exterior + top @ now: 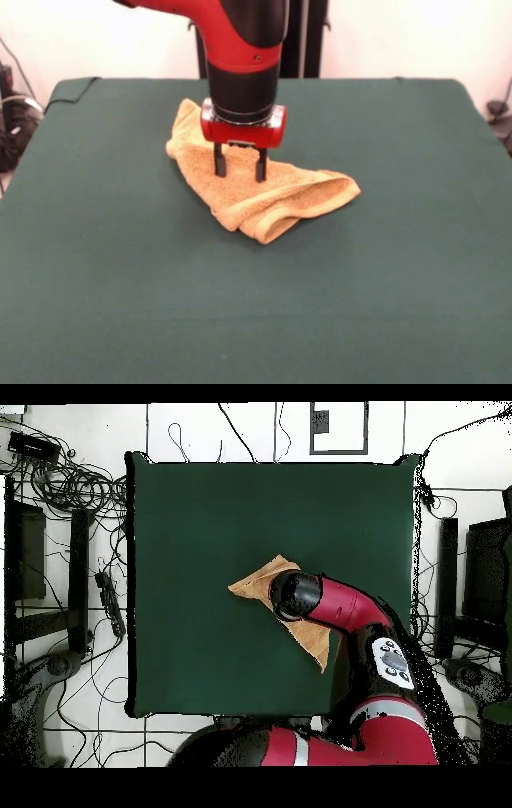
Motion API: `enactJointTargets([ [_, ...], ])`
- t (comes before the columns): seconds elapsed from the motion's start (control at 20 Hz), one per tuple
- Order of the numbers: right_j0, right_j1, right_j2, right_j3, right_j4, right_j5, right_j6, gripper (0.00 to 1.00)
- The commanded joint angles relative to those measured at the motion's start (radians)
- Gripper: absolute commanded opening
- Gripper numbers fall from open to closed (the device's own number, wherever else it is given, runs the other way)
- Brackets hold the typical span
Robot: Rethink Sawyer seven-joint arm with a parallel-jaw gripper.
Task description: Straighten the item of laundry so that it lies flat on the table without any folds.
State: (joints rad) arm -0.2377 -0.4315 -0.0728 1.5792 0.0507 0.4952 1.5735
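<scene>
The orange-tan towel (280, 196) lies crumpled and folded over itself near the middle of the dark green table (120, 256). One end points toward the robot, and a rolled fold with the border band lies at the near right. My gripper (240, 173) points straight down over the towel's middle. Its two black fingers (219, 160) are spread apart, with their tips at the towel's surface. In the overhead view the towel (258, 581) pokes out on both sides of the arm's wrist (296, 596), which hides the gripper. No tag shows.
The table (200, 514) stretches wide around the towel on all sides. Cables and black equipment (80, 494) lie on the floor beyond the table's edges. The robot's pedestal stands at the far side in the front view.
</scene>
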Motion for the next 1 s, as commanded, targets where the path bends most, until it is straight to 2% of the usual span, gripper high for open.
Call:
enactJointTargets([
  [0.05, -0.072, -0.054, 0.089, 0.058, -0.064, 0.012, -0.003, 1.0],
  [0.5, -0.11, -0.06, 0.115, 0.05, -0.09, 0.026, 0.013, 1.0],
  [1.0, -0.097, -0.14, 0.096, -0.003, -0.101, 0.182, 0.008, 1.0],
])
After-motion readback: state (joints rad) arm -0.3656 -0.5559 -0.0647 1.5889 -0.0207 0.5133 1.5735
